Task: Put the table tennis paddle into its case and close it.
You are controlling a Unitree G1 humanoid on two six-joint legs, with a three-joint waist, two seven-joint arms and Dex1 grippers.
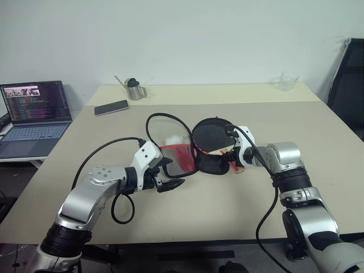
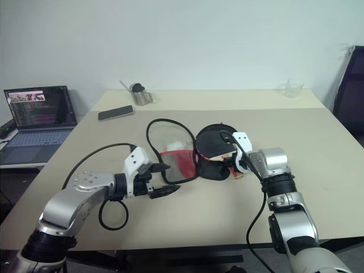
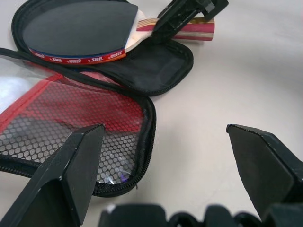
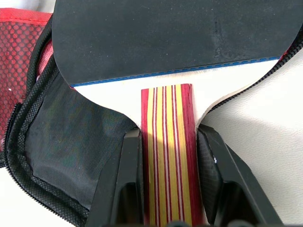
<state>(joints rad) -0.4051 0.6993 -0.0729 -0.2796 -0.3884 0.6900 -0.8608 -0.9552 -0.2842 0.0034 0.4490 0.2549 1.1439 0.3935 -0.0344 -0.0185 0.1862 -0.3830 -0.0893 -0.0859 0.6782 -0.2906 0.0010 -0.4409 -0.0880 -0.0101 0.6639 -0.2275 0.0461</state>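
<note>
On the table (image 1: 273, 119), your right gripper (image 4: 166, 142) clamps the paddle (image 4: 170, 42) handle over the open case (image 3: 118, 142). Your left gripper (image 3: 165, 156) gapes wide, empty.

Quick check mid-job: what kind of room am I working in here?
Probably an office or lab workspace: a wide beige table, an open grey laptop showing code on a side desk, and a black office chair against a plain white wall.

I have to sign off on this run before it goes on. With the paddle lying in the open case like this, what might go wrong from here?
1. The right claw clamps the paddle by its handle, which lies past the case rim; the zipper may jam on it.
2. The red mesh flap lies spread flat beside the paddle, and the open left claw hangs over its edge, so folding may drag the soft case.
</note>
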